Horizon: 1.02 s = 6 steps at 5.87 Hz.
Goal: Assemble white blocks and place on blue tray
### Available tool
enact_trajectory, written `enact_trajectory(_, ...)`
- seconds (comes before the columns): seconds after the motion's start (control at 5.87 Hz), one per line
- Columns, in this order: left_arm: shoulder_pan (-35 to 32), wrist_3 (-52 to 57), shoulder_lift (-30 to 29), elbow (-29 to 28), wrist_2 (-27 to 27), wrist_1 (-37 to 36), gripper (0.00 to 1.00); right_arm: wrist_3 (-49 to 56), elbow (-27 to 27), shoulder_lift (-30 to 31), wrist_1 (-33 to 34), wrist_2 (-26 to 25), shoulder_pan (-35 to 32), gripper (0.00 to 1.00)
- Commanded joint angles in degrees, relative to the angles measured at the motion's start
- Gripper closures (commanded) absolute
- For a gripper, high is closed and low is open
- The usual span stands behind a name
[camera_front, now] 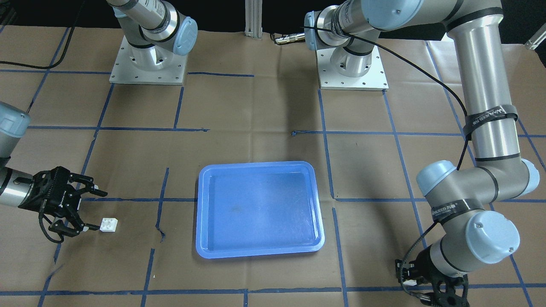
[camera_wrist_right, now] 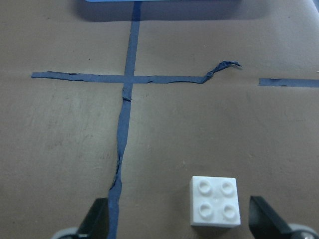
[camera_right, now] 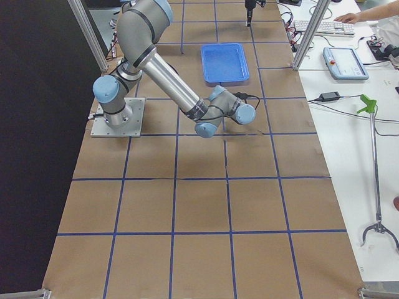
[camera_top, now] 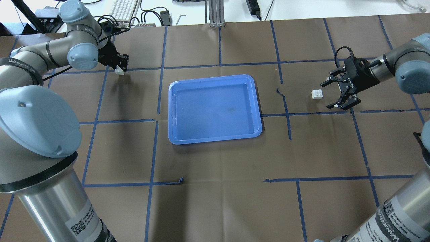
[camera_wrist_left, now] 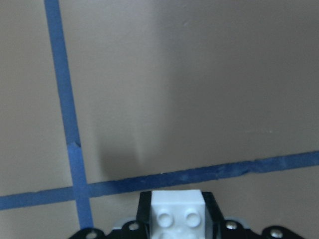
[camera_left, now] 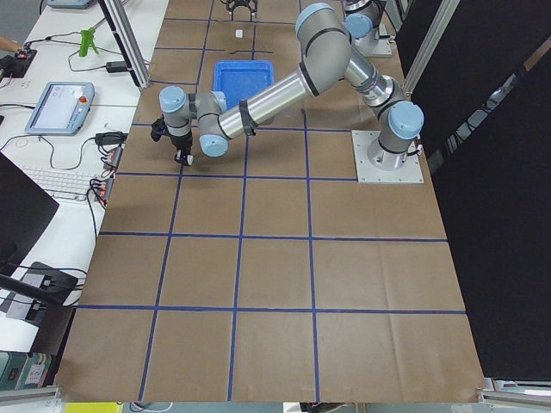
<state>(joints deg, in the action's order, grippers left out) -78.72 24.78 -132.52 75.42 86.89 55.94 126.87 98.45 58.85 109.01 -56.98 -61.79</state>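
The blue tray [camera_top: 215,78] lies mid-table, with nothing in it; it also shows in the front view [camera_front: 256,165]. My left gripper [camera_top: 120,67] is far to the tray's left and is shut on one white block [camera_top: 119,71]. In the left wrist view this block [camera_wrist_left: 177,204] sits studs-up between the fingers. My right gripper [camera_top: 327,95] is open a little above the table to the tray's right. The other white block [camera_top: 316,94] lies on the paper just ahead of its fingertips. In the right wrist view it [camera_wrist_right: 215,200] sits between the fingers, nearer the right one [camera_wrist_right: 266,221].
Brown paper with a blue tape grid covers the table. A curled, torn tape strip [camera_top: 284,97] lies between the tray and the right-hand block. Both arm bases [camera_front: 148,64] stand on the robot's side of the table. A keyboard and cables [camera_top: 124,10] lie beyond the far edge.
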Motion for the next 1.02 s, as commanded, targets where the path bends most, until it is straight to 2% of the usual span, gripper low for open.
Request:
enact_trajectory(0.0, -5.80, 7.54, 4.09, 2.26, -2.16, 0.13, 0.94, 0.13, 0.25, -1.80, 2.24, 0.90, 0.00, 0.00)
enact_trajectory(0.17, -10.88, 12.35, 5.76, 4.27, -1.47, 0.65, 0.94, -0.13, 0.08, -2.07, 2.25, 1.08, 0.00, 0.00)
enact_trajectory(0.51, -23.18, 15.37, 8.23, 9.11, 2.29, 1.10, 0.94, -0.39, -0.28, -2.08, 2.25, 1.26, 0.00, 0.00)
enact_trajectory(0.68, -27.15, 18.61, 8.50, 11.13, 2.40, 0.84, 0.94, -0.39, -0.28, -2.08, 3.65, 2.30, 0.00, 0.17)
enact_trajectory(0.85, -28.32, 29.08, 8.33, 12.28, 2.32, 0.40, 0.94, -0.48, -0.19, -1.99, 4.01, 2.40, 0.00, 0.27)
